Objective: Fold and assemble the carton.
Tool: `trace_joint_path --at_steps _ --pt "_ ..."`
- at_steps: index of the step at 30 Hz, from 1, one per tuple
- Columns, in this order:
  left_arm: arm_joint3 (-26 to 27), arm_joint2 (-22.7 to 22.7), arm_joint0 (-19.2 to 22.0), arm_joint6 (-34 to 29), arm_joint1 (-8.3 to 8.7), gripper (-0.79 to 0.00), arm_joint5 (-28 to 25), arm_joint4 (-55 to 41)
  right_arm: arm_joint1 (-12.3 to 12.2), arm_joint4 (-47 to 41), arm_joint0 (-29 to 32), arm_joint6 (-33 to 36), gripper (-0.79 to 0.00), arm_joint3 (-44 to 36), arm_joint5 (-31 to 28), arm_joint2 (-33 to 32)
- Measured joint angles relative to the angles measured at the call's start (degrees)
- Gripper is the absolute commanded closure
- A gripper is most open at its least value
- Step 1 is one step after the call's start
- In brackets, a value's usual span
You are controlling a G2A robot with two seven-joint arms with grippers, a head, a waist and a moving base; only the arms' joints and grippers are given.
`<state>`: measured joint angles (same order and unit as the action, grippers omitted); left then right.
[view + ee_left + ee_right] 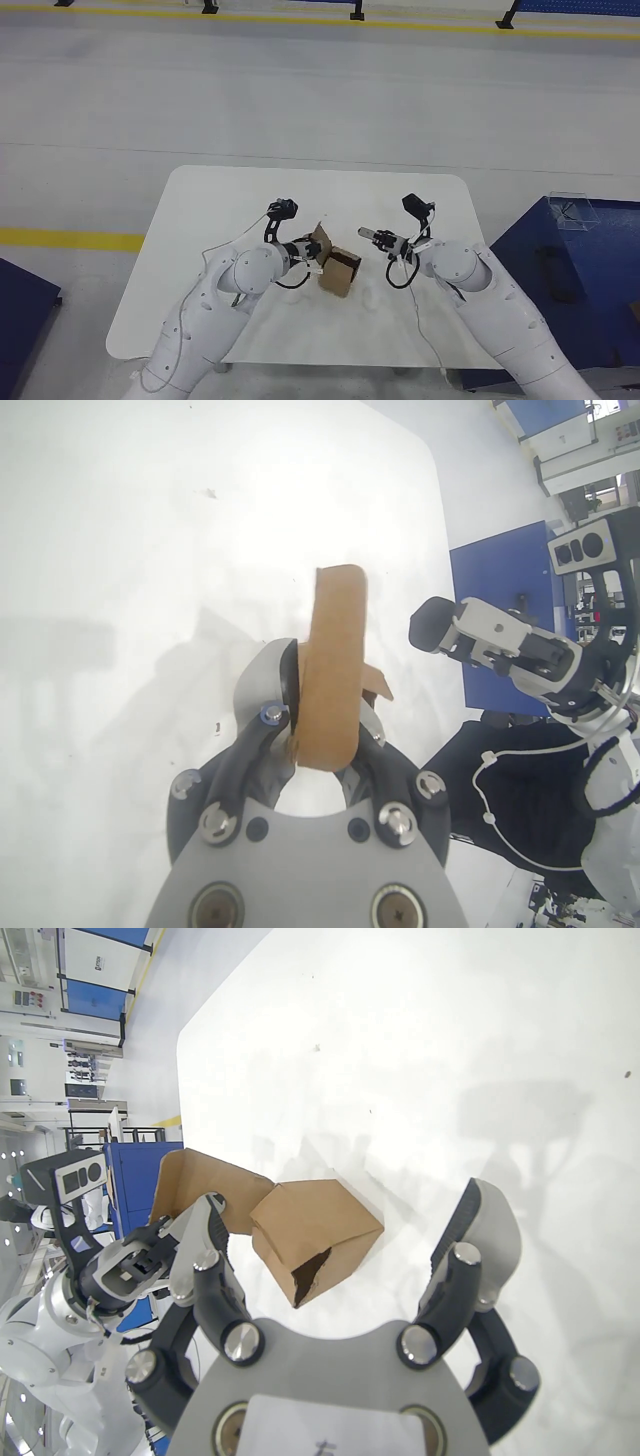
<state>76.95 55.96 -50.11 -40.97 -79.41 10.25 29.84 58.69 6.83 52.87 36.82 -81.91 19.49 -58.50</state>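
The carton (315,1233) body is formed, its lid flap (335,680) yet to close, clamped in the left gripper (325,700) fingers; right gripper (347,1208) fingers apart

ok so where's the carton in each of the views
Top view: carton on the table, between the grippers, its flap at the left gripper.
Left wrist view: the flap, clamped between the left gripper's fingers.
Right wrist view: carton body on the table ahead of the open right gripper.
Shared landmark: the raised flap held by the left gripper.
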Motion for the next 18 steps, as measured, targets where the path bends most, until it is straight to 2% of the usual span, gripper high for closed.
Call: trace_joint_path --at_steps 9,14,15,16,18 --pt "9.05 2.74 -7.46 2.55 0.66 0.0 6.2 -1.52 0.04 -0.97 0.26 1.3 -0.785 -0.06 -0.88 -1.98" --pt "13.97 4.28 -12.01 4.28 1.18 0.0 8.93 -0.77 -0.28 0.42 0.37 4.68 -0.785 -0.21 -2.02 -2.7" --pt "14.46 4.49 -12.62 4.35 1.28 -0.175 9.38 -0.41 -0.37 1.1 0.34 5.62 -0.785 -0.19 -2.41 -2.67" --pt "14.95 4.61 -13.19 4.0 1.38 -0.763 9.75 -0.05 -0.49 1.97 0.31 6.98 -0.785 -0.13 -3.01 -2.59" --pt "15.37 4.67 -13.69 2.88 1.53 -0.785 10.06 0.29 -0.7 3.37 0.24 9.1 -0.785 0.08 -4.17 -2.52"
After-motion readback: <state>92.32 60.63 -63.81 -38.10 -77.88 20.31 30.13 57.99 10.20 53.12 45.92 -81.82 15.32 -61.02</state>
